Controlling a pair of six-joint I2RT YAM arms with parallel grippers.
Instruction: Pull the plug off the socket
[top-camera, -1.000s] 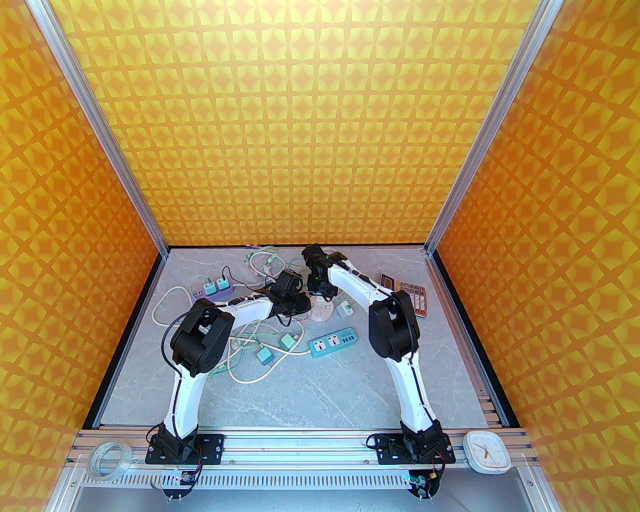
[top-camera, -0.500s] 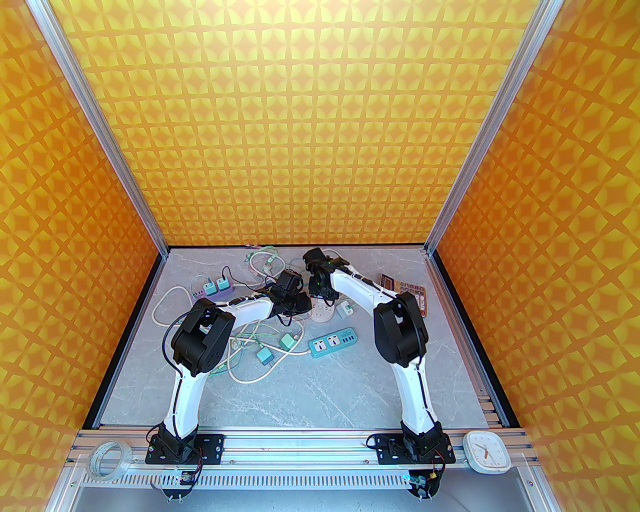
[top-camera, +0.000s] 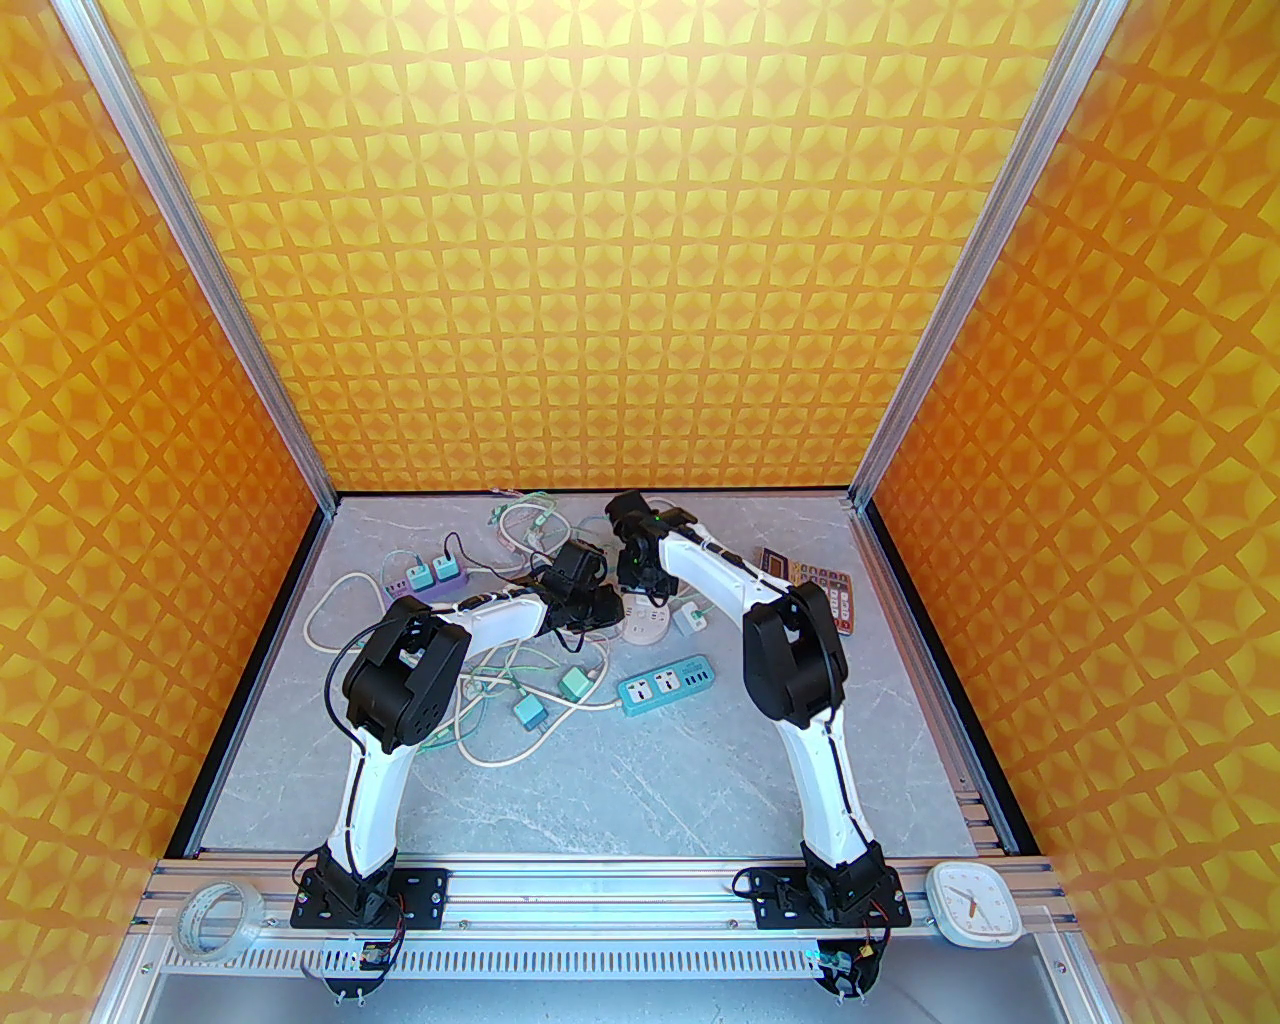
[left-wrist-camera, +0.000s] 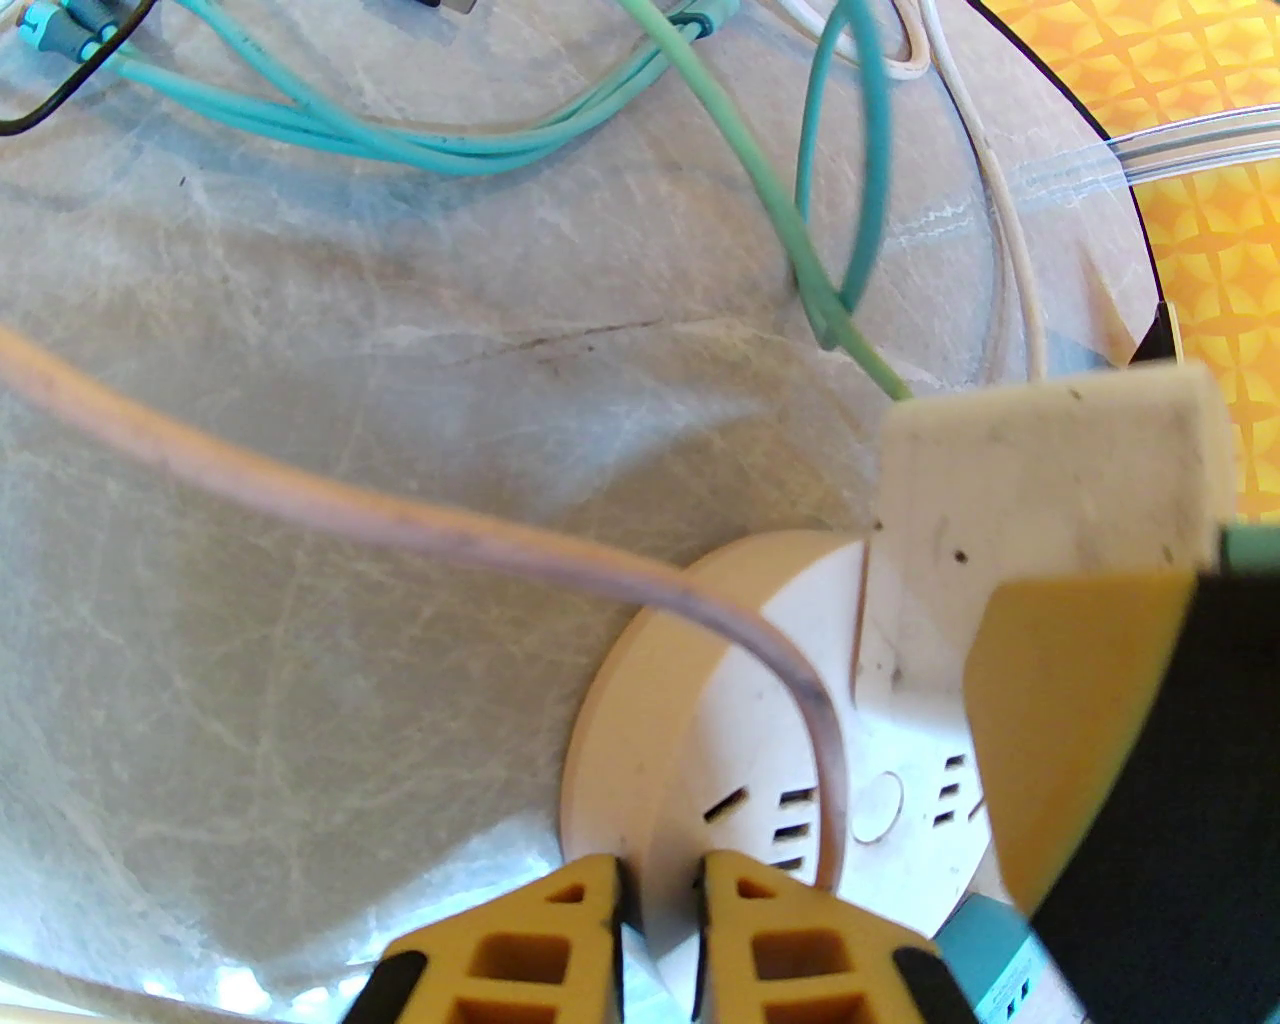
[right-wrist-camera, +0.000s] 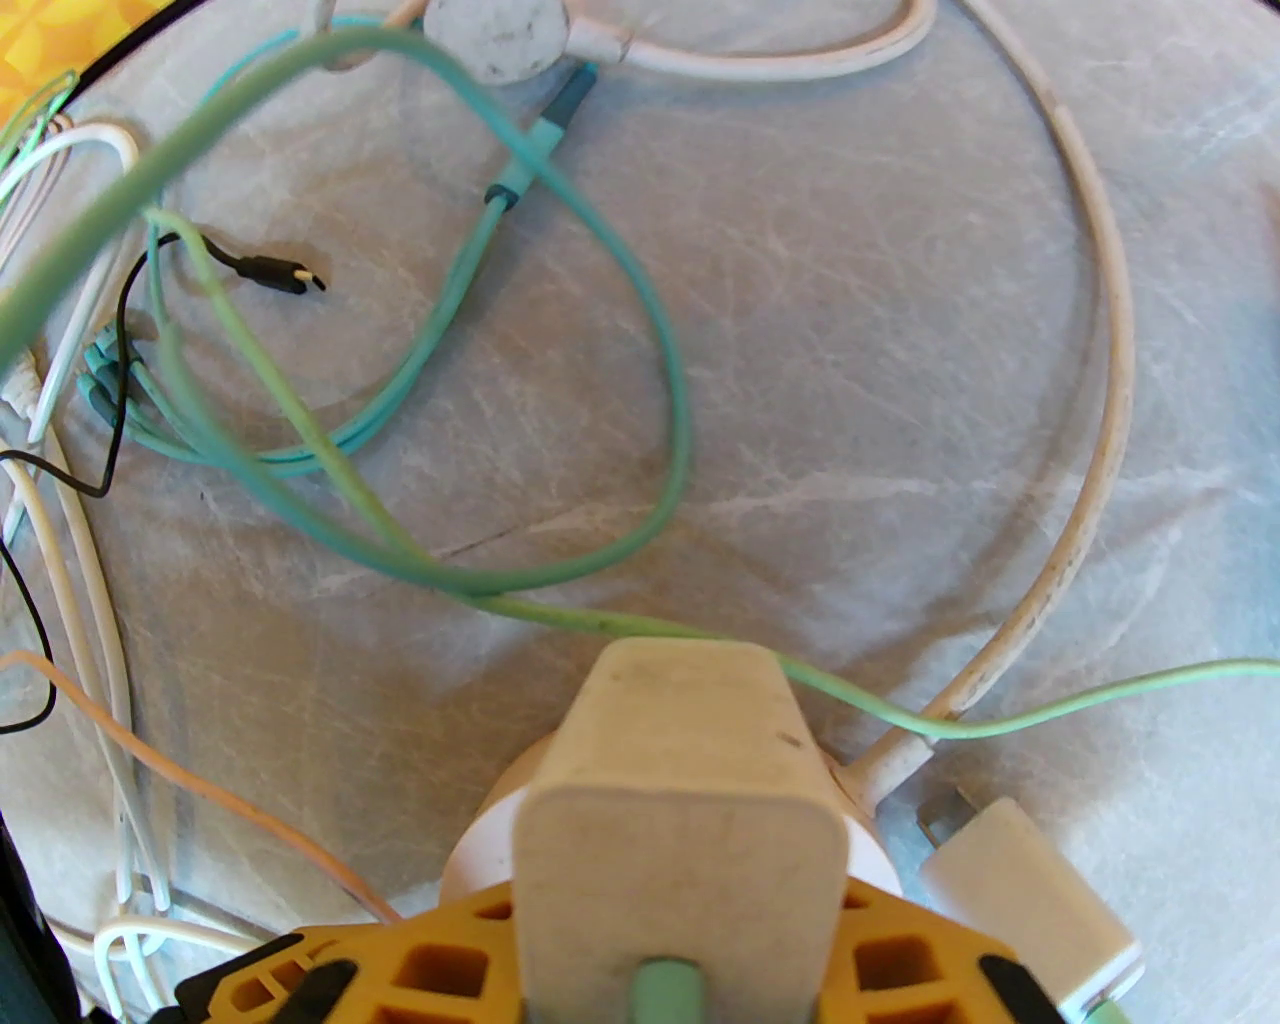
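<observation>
Bright, even light in all views. Top view is sharp: orange walls saturated, soft arm shadows on the surface near the round socket. Left wrist: white plug right of the socket blurred, pink cable left of it soft, glare patch lower left, fisheye bend at the edges. Right wrist: green cable far upper-left of the socket out of focus.

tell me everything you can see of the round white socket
The round socket is a flat white disc, plastic by its look, lying flat on the grey table. Its top shows dark slots around a round centre button. A white plug stands upright in it, gripped by the right gripper. The left gripper pinches its rim. A pale pinkish cord curves down across its top.
</observation>
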